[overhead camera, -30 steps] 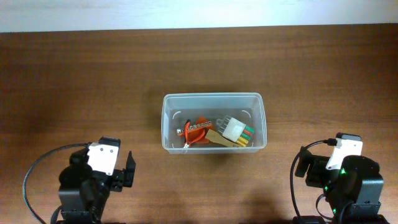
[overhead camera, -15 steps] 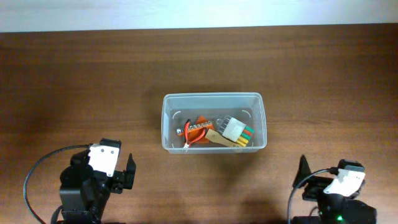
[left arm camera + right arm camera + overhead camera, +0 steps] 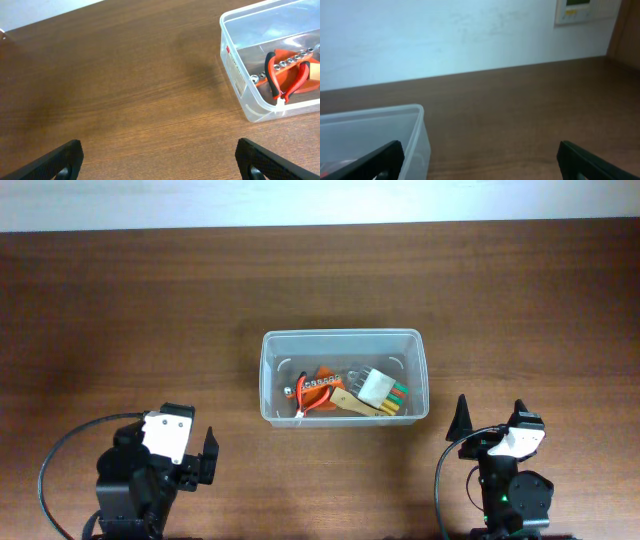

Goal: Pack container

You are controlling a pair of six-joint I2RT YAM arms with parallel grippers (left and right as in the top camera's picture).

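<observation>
The clear plastic container (image 3: 343, 340) stands at the table's middle and holds red-handled pliers (image 3: 304, 395), an orange socket holder (image 3: 325, 385) and a white block with coloured pieces (image 3: 383, 390). It also shows in the left wrist view (image 3: 235, 60) with the pliers (image 3: 280, 82), and its corner shows in the right wrist view (image 3: 417, 130). My left gripper (image 3: 200, 458) is open and empty near the front left, its fingers (image 3: 157, 160) over bare wood. My right gripper (image 3: 490, 420) is open and empty at the front right, right of the container's near corner, its fingers (image 3: 477, 160) wide apart.
The brown wooden table (image 3: 120, 310) runs to a white wall at the back (image 3: 445, 35). A wall panel (image 3: 577, 10) hangs at the upper right of the right wrist view. Black cables loop from both arm bases at the front edge.
The right arm has moved inward and lower and tilted up, so its fingers now point toward the container. The left arm has hardly moved.
</observation>
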